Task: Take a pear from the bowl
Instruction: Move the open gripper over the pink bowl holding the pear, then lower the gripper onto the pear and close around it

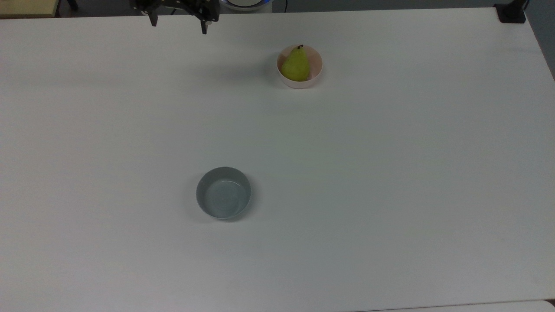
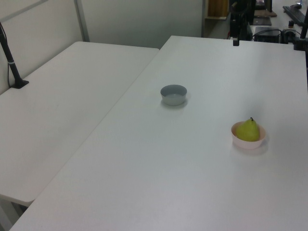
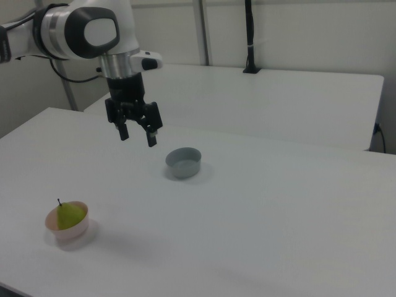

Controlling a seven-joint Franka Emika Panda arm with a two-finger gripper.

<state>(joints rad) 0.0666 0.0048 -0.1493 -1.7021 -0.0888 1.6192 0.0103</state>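
A small yellow-green pear (image 1: 296,65) with a short dark stem sits upright in a small round pale pink bowl (image 1: 315,74) on a broad white table (image 1: 390,173), its stem end leaning toward the table's far edge in the top view. The black two-finger gripper (image 1: 178,26) of the white and grey Franka robot arm (image 3: 86,31) hangs in the air well apart from the fruit, at the table's far edge and toward the top view's left of the pink bowl. Its two fingers are spread wide, pointing down, with nothing between them.

In the right view the gripper (image 3: 137,135) hovers high above the tabletop, up and toward the right view's right of the pear (image 3: 68,215), which nestles in the pink bowl (image 3: 69,230) near the right view's lower left corner. A round grey-blue bowl (image 3: 184,162) of similar size stands on the table just below and to the right view's right of the fingertips.

In the left view the pear (image 2: 248,130) and its bowl (image 2: 247,141) lie near the left view's right edge, with the grey-blue bowl (image 2: 173,94) farther back toward the middle. A second white table (image 2: 62,110) adjoins the first on the left view's left, with a black pole (image 2: 10,60) fixed at its far side.
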